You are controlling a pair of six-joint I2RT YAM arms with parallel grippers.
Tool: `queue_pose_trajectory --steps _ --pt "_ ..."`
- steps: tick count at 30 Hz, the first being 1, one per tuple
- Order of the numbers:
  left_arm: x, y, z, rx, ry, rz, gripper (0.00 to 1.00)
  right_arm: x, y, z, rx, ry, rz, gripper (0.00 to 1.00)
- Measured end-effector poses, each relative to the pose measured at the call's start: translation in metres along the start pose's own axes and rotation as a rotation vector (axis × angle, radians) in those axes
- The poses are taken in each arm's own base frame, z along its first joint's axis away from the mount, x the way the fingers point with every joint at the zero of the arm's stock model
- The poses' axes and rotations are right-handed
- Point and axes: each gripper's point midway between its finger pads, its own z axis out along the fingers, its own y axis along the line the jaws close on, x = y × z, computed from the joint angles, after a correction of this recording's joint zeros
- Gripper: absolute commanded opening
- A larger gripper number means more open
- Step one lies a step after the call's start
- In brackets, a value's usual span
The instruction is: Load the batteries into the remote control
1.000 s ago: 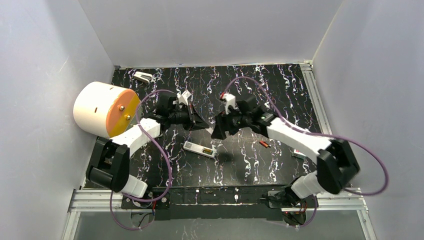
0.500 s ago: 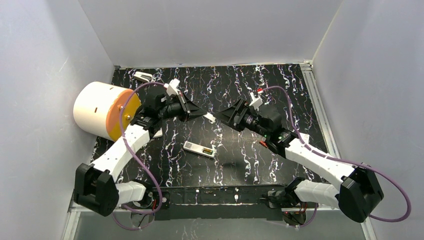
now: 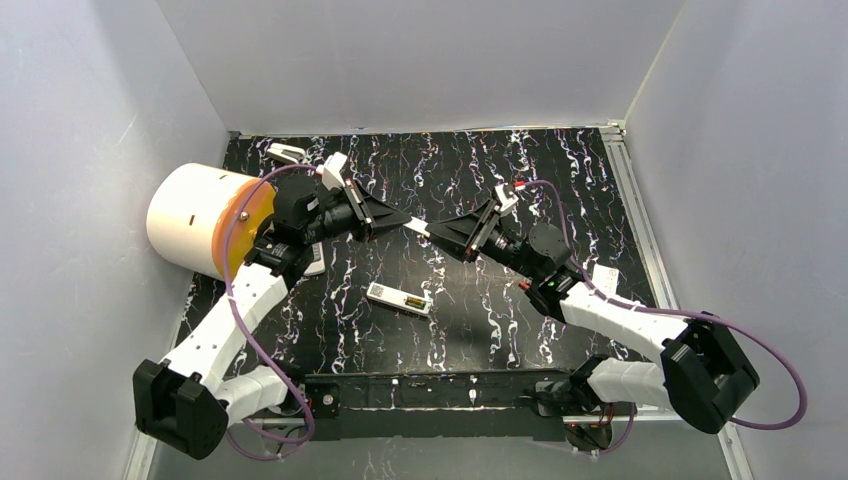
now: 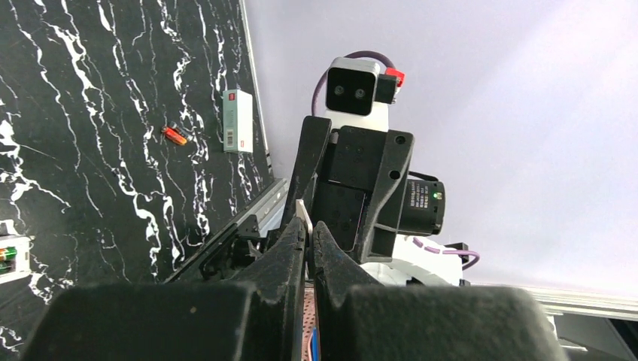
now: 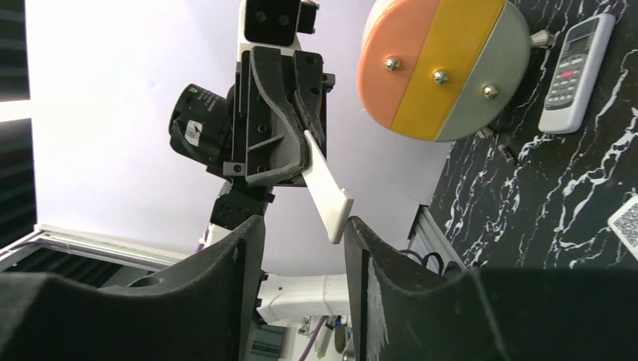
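Note:
The remote control (image 3: pixel 398 298) lies on the black mat with its battery bay open and facing up. My left gripper (image 3: pixel 402 223) is raised above the mat and shut on a thin white battery cover (image 3: pixel 420 231). In the left wrist view this cover (image 4: pixel 303 214) shows as a sliver between the jaws of the left gripper (image 4: pixel 307 226). My right gripper (image 5: pixel 301 229) faces it, open. The free end of the cover (image 5: pixel 329 188) sits at the mouth of the jaws, against the right-hand finger. Two orange-red batteries lie on the mat near the right arm.
A white drum (image 3: pixel 195 220) with an orange and yellow face stands at the left. A second white remote (image 3: pixel 313 262) lies beside it. A small white box (image 3: pixel 603 277) lies at the right, and a white object (image 3: pixel 285 153) at the back left corner. Grey walls enclose the mat.
Both grippers rose from low over the mat. The left carried the white cover up and a little left. The right backed off, turned to face it, then came up to the cover's tip.

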Motion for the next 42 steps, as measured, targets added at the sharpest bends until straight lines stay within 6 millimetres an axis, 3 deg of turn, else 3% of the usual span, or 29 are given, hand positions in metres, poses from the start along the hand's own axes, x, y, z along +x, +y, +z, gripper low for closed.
queue_pose_trajectory --steps 5,20,23,27,28,29,31,34,38,42 --pt "0.000 -0.008 -0.004 0.020 -0.008 -0.008 0.00 0.001 0.008 0.000 -0.017 0.010 0.004 0.38" --pt "0.003 -0.009 -0.007 0.022 -0.008 -0.028 0.00 0.001 -0.001 0.005 -0.007 0.013 0.014 0.34" --pt "0.004 -0.007 -0.007 0.019 -0.007 -0.035 0.00 0.000 -0.002 0.005 -0.006 0.013 0.015 0.25" --pt "0.005 -0.006 -0.009 0.020 -0.013 -0.040 0.00 0.000 -0.001 0.006 -0.011 0.013 0.021 0.05" --pt "0.005 -0.006 -0.009 0.019 -0.015 -0.039 0.07 0.000 0.000 0.006 -0.014 0.012 0.025 0.01" --pt "0.005 -0.006 -0.009 0.019 -0.018 -0.038 0.21 0.000 0.001 0.006 -0.018 0.011 0.028 0.01" --pt "0.004 -0.005 -0.010 0.017 -0.022 -0.025 0.59 -0.001 0.002 0.006 -0.020 0.008 0.030 0.01" --pt "0.006 0.000 -0.011 -0.006 -0.023 -0.017 0.89 -0.002 0.001 0.006 -0.016 -0.001 0.027 0.01" --pt "0.010 0.022 -0.016 -0.098 -0.032 0.017 0.98 -0.002 -0.007 0.001 0.039 -0.010 0.005 0.01" --pt "0.016 0.067 -0.024 -0.290 -0.021 0.047 0.98 0.002 -0.036 -0.012 0.189 0.002 -0.071 0.01"
